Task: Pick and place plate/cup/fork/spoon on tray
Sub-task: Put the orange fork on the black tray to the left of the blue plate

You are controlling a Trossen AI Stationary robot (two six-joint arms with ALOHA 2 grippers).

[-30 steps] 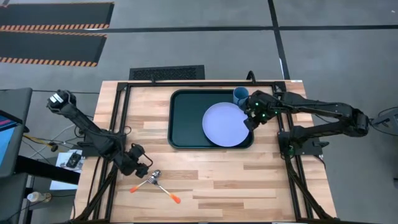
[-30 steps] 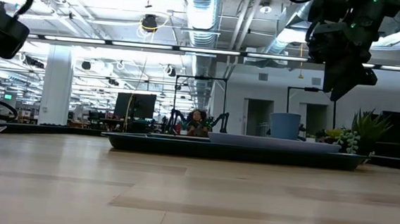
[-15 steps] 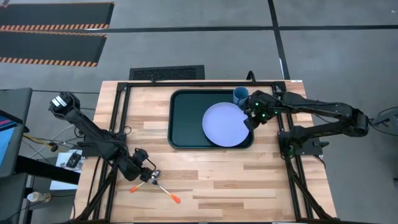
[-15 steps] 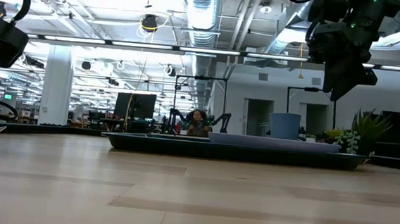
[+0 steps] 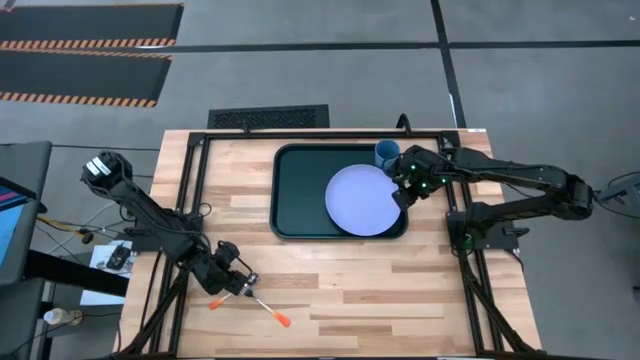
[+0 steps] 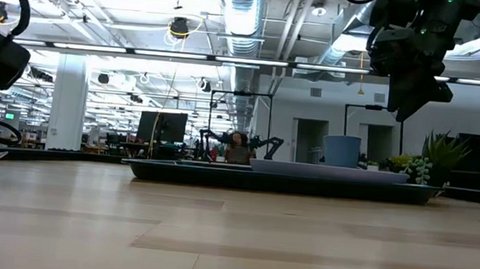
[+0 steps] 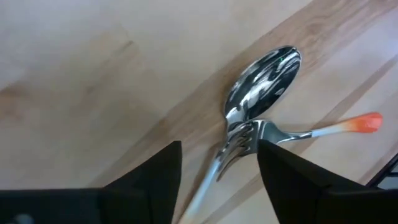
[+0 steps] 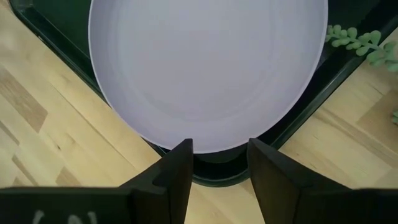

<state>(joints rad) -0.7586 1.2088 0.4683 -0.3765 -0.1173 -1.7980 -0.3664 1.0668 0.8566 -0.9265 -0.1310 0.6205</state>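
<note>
The left hand hangs open over the crossed fork and spoon on the desk. The right hand, fingers apart and empty, hovers at the rim of the plate on the tray.

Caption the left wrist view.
Open left hand poised above crossed spoon and fork on the wooden table.

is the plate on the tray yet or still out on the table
On the tray. In the high view the plate lies flat inside the tray, at its right end, beside the cup.
</note>
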